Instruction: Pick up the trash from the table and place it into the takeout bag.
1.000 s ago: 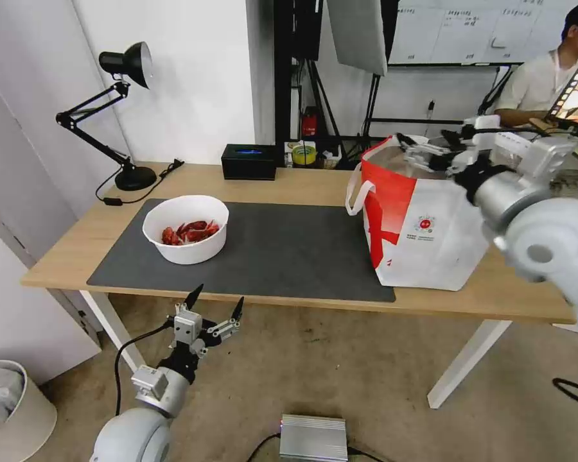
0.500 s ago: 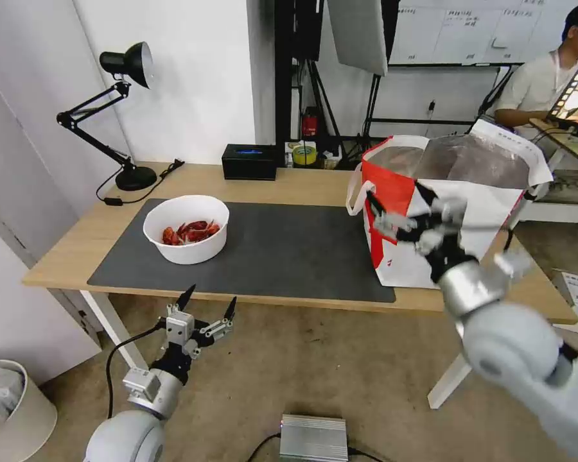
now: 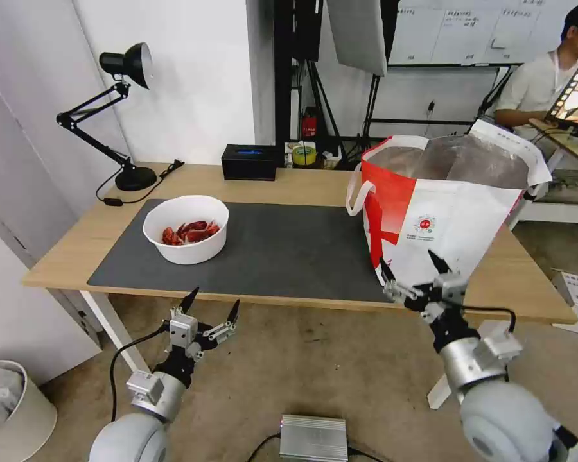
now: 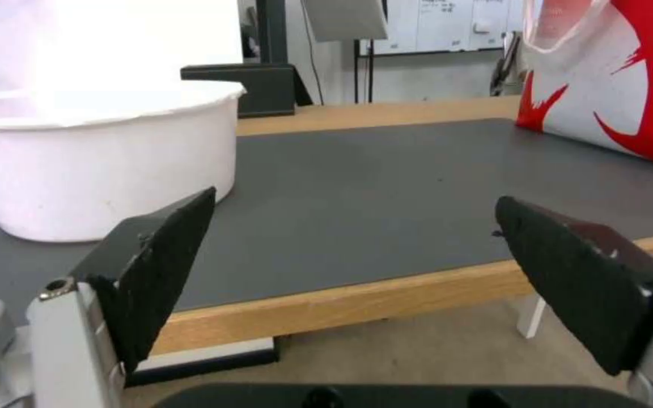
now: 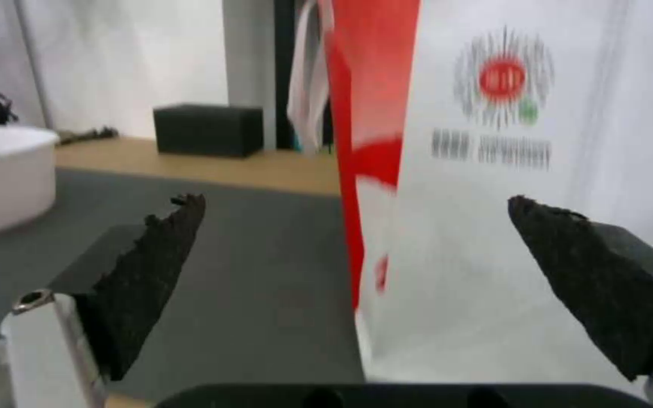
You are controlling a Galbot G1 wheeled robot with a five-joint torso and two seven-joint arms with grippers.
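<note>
A white round bowl [image 3: 186, 228] holding red crayfish shells, the trash, sits on the left of the dark grey mat [image 3: 282, 253] on the light-wood table [image 3: 302, 183]. The bowl [image 4: 92, 164] also shows close up in the left wrist view. The white-and-red takeout bag [image 3: 440, 212] stands open on the table's right, foil lining showing. My left gripper [image 3: 212, 303] is held open just above table height, short of the front edge, in front of the bowl. My right gripper [image 3: 411, 265] is open at the front edge, just before the bag [image 5: 508, 170], with nothing between its fingers.
A black desk lamp [image 3: 119, 109] stands at the table's back left and a black tissue box [image 3: 249, 162] at the back middle. A white bin [image 3: 9, 410] is on the floor at left, a silver box [image 3: 313, 437] on the floor in front.
My right arm has swung down from above the bag's mouth to the table's front edge, its gripper still open. The left gripper has barely shifted.
</note>
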